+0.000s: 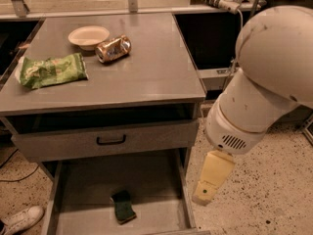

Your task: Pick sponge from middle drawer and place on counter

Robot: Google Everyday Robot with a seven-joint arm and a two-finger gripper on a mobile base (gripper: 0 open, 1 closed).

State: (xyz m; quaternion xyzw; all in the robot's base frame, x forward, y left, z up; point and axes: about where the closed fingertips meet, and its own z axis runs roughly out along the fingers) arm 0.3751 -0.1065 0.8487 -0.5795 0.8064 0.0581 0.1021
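Note:
The sponge [123, 205], dark green over a yellowish layer, lies on the floor of the pulled-out middle drawer [88, 180], near its front middle. The counter [151, 67] is the gray top of the cabinet above it. My arm [264, 82] fills the right side of the camera view. The gripper [211, 179], a cream-coloured piece, hangs down from the arm just outside the drawer's right wall, to the right of the sponge and above it. It holds nothing that I can see.
On the counter stand a white bowl [88, 35], a dented can [113, 48] on its side and a crinkled green snack bag [53, 70]. A gray drawer front with a black handle [110, 140] sits above the open drawer. A white shoe [19, 219] shows at bottom left.

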